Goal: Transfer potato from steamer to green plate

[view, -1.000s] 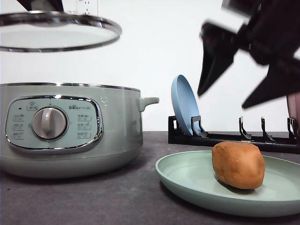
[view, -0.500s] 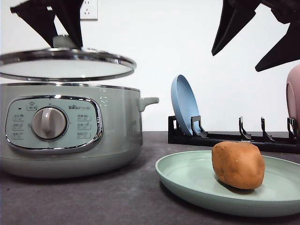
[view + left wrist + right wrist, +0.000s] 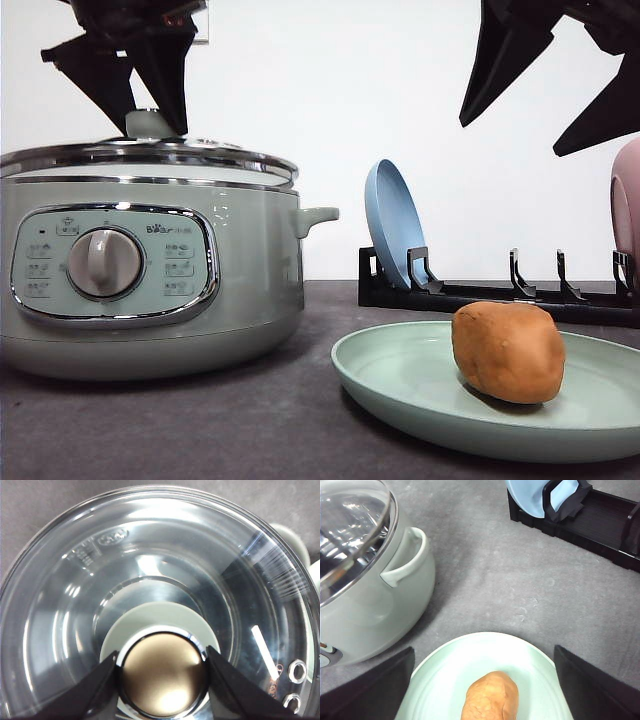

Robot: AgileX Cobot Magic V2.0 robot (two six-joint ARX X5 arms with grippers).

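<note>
The orange-brown potato (image 3: 508, 352) lies on the pale green plate (image 3: 400, 385) at the front right, and shows there again as the potato (image 3: 490, 699) on the green plate (image 3: 442, 680). High above the plate my right gripper (image 3: 511, 139) hangs open with nothing between its fingers (image 3: 370, 687). On the left stands the steamer (image 3: 150, 270), its glass lid (image 3: 150, 158) held just above the rim. My left gripper (image 3: 150, 118) is shut on the lid's knob (image 3: 162, 675), one finger on each side of it.
A black dish rack (image 3: 480, 295) runs behind the plate, with a blue plate (image 3: 393, 225) upright in it and a pink dish (image 3: 627, 215) at the right edge. The steamer's side handle (image 3: 407, 560) points toward the green plate. Bare grey tabletop (image 3: 510, 595) lies between steamer and rack.
My left gripper has brought the glass lid down to just above the steamer's rim. The right gripper rose slightly and has held open. The potato has not moved.
</note>
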